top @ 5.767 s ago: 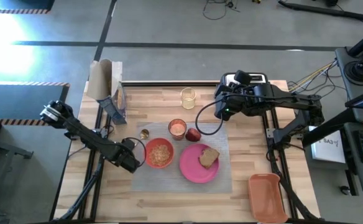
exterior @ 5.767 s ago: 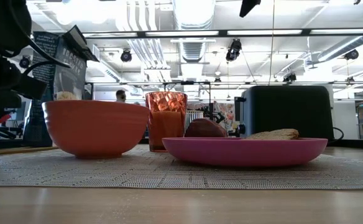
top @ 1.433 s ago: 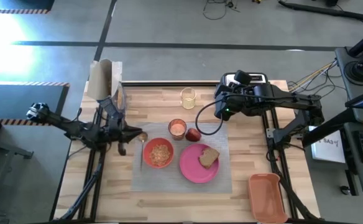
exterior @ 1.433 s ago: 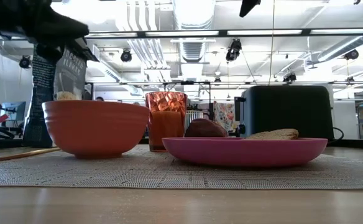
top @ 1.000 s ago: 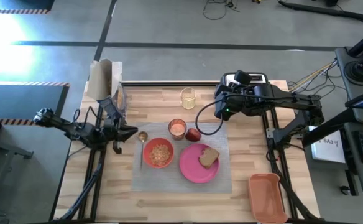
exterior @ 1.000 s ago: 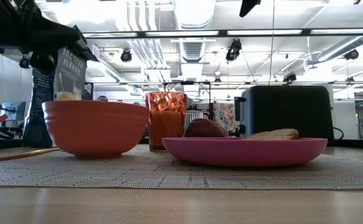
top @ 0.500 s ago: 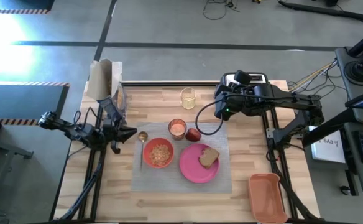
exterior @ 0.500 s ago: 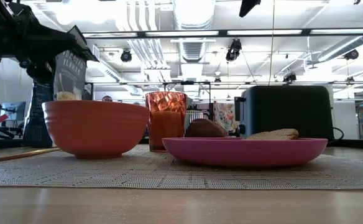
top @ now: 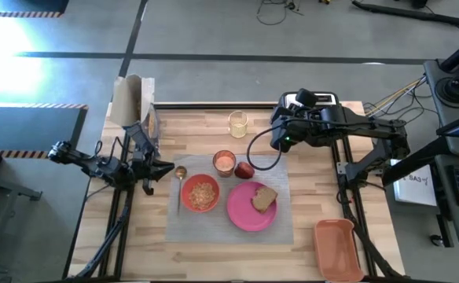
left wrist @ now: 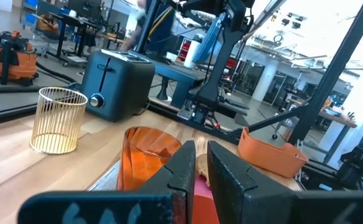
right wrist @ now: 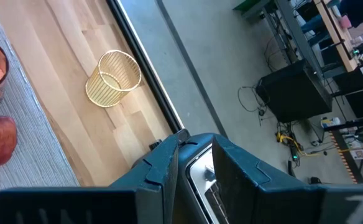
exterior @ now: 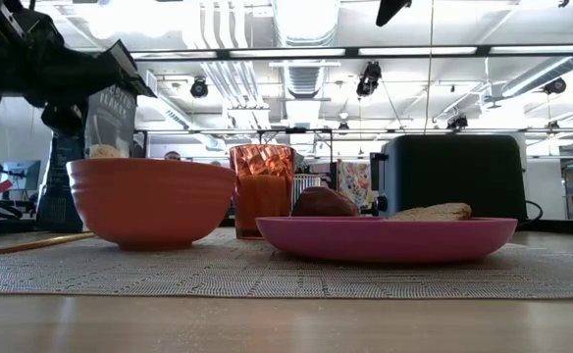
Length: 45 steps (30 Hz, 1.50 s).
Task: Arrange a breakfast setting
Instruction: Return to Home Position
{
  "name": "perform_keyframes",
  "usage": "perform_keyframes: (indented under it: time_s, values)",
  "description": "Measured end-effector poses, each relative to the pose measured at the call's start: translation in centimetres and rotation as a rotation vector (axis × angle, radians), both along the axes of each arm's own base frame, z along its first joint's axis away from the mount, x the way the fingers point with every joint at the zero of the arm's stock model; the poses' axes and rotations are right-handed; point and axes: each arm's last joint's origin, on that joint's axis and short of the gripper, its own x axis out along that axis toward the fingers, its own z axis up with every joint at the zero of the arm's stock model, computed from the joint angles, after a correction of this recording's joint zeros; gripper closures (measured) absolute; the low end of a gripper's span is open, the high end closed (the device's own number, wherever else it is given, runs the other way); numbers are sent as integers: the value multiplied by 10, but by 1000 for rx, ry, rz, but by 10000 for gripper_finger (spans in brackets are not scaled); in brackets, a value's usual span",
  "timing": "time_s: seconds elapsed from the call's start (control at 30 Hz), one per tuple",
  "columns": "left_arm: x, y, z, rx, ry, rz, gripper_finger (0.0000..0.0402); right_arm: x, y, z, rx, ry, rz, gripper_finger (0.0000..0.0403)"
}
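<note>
Grey placemat carries the full setting: bowl, pink plate with toast, glass, red fruit, and the spoon at the bowl's left, on the mat's edge. The left gripper is held level, well higher than the spoon head, its 2 fingers almost together and holding nothing. In retracting it, you risk a low sweep that clips the spoon or the cereal bag nearby. The right gripper waits over the toaster, part open and empty. Expect the woven mat to grip the dishes and the pale wood table to be slicker. Beyond lies an open workshop under strip lights.
</note>
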Motion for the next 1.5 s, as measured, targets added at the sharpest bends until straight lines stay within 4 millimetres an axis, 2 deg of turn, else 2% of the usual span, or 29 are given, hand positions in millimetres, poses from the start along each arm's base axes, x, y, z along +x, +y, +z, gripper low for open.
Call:
perform_keyframes:
  time_s: [0.87,1.1,1.17,1.27,1.37,1.5]
  values:
    - [0,0,0,-2,-3,6,377,1,0,0,-2,-2,4,312]
    - [0,0,0,-2,-3,6,377,5,-2,3,-129,188,218,312]
    - [0,0,0,-2,-4,6,377,7,-1,3,-80,109,184,312]
    - [0,0,0,-2,-4,6,377,11,0,1,81,-43,127,312]
    - [0,0,0,-2,-4,6,377,12,1,-10,244,-70,123,312]
    - [0,0,0,-2,-4,6,377,15,3,-33,273,-93,30,312]
